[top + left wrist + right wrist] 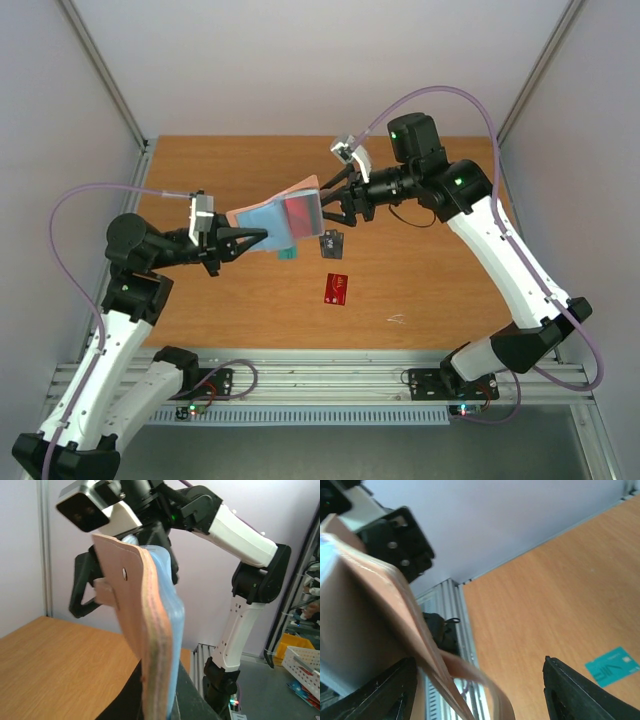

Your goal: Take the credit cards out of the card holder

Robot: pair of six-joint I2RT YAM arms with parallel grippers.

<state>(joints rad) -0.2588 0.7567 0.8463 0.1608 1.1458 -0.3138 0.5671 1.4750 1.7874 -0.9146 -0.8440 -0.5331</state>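
The card holder (262, 220) hangs open in the air between both grippers, pink outside, pale blue inside, with a reddish card face (300, 211) showing in its right half. My left gripper (252, 239) is shut on its left end; in the left wrist view the holder (135, 590) stands edge-on between the fingers (157, 696). My right gripper (326, 212) is open, jaws wide, around the holder's right end (365, 610). On the table lie a teal card (285, 253), also seen in the right wrist view (612, 666), a black card (332, 243) and a red card (336, 288).
The wooden table (440, 290) is walled at the back and both sides. A metal rail (320, 380) runs along its near edge. A small pale scrap (397, 319) lies right of the red card.
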